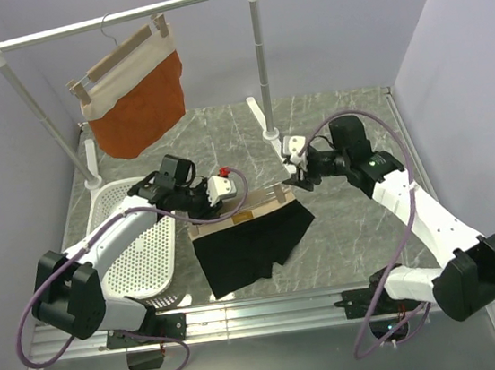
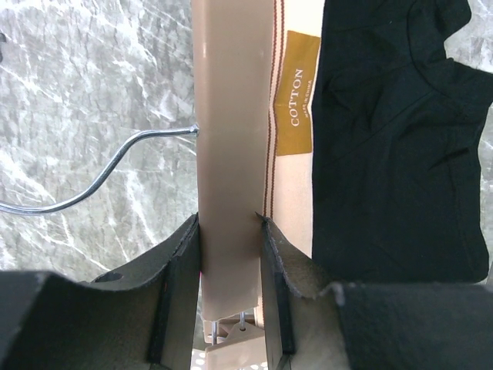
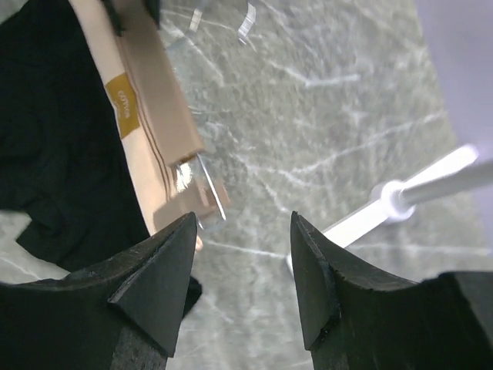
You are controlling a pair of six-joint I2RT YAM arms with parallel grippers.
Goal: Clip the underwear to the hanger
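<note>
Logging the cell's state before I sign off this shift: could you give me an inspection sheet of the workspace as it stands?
Surface: grey marbled table.
Job's things: black underwear lies flat, its tan waistband along the hanger; whether a clip bites the fabric cannot be told.
Clutter: white perforated basket at the table's left edge.
Grippers: left gripper shut on the hanger's bar; right gripper open beside the end clip, holding nothing.
Cables: a purple-grey cable loops along each arm; no snag seen.
Surroundings: white rack at the back carrying a second hanger with a rust-orange garment; pale walls.
</note>
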